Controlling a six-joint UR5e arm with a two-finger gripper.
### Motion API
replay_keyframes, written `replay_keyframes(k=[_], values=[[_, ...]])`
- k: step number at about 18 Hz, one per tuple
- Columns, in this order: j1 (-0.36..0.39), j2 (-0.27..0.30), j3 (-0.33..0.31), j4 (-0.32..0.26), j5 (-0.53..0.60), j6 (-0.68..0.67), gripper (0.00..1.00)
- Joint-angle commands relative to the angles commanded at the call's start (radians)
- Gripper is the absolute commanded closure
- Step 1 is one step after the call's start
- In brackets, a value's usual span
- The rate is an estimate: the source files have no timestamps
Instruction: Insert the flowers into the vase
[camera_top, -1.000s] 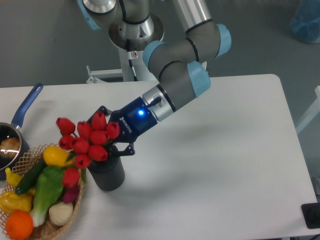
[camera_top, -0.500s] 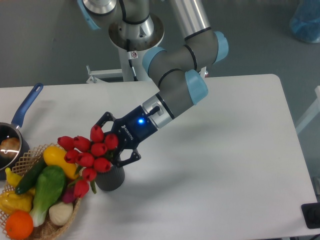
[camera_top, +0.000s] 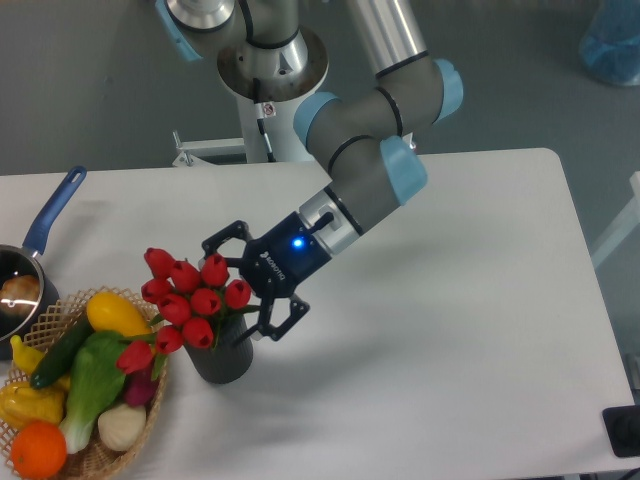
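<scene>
The flowers (camera_top: 188, 302), a bunch of red tulip buds, stand with their stems down in the vase (camera_top: 222, 361). The vase is a short dark grey cylinder next to the wicker basket. The buds lean left, and the lowest one hangs over the basket's rim. My gripper (camera_top: 246, 286) is just right of the buds, above the vase. Its black fingers (camera_top: 283, 318) are spread apart, with a blue light on its body. The stems are mostly hidden behind the buds and gripper, and I see no finger pressing on them.
A wicker basket (camera_top: 148, 424) with yellow, green and orange vegetables sits at the front left, close to the vase. A blue-handled saucepan (camera_top: 40, 232) is at the left edge. The arm reaches in from the back over the white table (camera_top: 450, 330).
The gripper has shifted right and a little lower, and its fingers have spread wider. The tulip bunch has sunk into the vase and turned more upright.
</scene>
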Motion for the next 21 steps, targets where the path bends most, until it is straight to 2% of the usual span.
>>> replay_keyframes(k=[4,10,13,14,17,21], values=[[0.020,0.040,-0.002,0.000,0.173,0.058,0.00],[0.063,0.123,0.012,0.005,0.537,0.232,0.00],[0.104,0.126,0.031,0.000,0.575,0.232,0.00],[0.109,0.126,0.034,-0.002,0.624,0.233,0.00],[0.106,0.123,0.029,-0.014,0.891,0.255,0.00],[0.095,0.117,0.021,-0.015,0.937,0.259,0.00]])
